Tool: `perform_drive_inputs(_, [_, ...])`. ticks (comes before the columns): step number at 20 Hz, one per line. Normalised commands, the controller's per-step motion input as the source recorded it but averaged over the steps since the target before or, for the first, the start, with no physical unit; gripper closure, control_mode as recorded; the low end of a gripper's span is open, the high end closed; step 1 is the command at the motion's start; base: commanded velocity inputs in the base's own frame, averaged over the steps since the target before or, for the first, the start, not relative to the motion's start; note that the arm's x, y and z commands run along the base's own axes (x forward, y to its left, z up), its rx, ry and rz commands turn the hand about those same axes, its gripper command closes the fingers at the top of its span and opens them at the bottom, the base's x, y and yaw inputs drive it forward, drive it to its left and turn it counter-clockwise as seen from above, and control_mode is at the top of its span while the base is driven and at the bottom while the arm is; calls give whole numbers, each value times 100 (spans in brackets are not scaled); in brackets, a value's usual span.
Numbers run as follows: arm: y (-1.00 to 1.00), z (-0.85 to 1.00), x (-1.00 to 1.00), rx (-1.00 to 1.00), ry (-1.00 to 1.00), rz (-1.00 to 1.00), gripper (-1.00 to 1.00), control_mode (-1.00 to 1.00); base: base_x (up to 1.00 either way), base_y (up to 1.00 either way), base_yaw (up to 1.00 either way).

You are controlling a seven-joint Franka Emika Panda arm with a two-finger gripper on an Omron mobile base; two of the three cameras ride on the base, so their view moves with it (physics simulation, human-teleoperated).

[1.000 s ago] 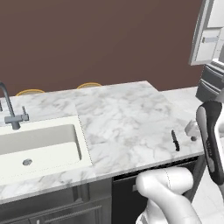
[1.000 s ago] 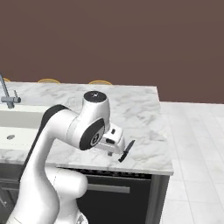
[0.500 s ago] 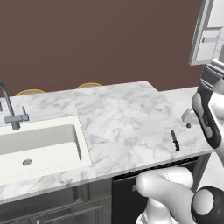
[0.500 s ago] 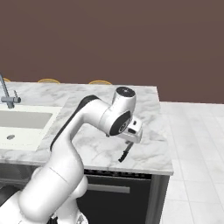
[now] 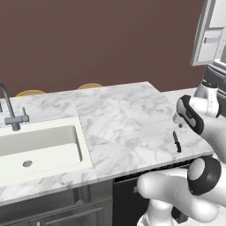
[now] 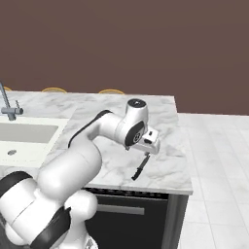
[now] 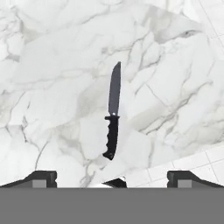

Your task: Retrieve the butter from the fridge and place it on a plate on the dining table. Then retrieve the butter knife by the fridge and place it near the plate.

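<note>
One risk: with gripper [image 7: 111,177] spread wide above butter knife [image 7: 113,118] lying flat near the marble counter's [image 5: 128,123] right front edge, may skid off thin handle and knock knife over edge onto floor.

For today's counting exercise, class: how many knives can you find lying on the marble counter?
1. The black butter knife lies flat on the marble counter near its right front corner, just below the open claw. Any others out of frame cannot be ruled out.
</note>
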Motion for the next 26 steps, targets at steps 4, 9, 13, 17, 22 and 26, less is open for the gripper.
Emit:
perform_drive_inputs(4, [-2,-28,8,-3,0,0,-100,-100,0,0,0])
perform_drive_inputs(9, [0,-29,0,0,2,0,-100,-100,0,0,0])
perform_drive_inputs(13, [1,-31,-13,0,5,0,-100,-100,0,0,0])
perform_drive_inputs(17, [8,-40,1,0,1,0,-100,-100,0,0,0])
perform_drive_inputs(22, [6,-36,12,0,0,0,-100,-100,0,0,0])
perform_drive_inputs(26, [2,-31,15,0,0,0,-100,-100,0,0,0])
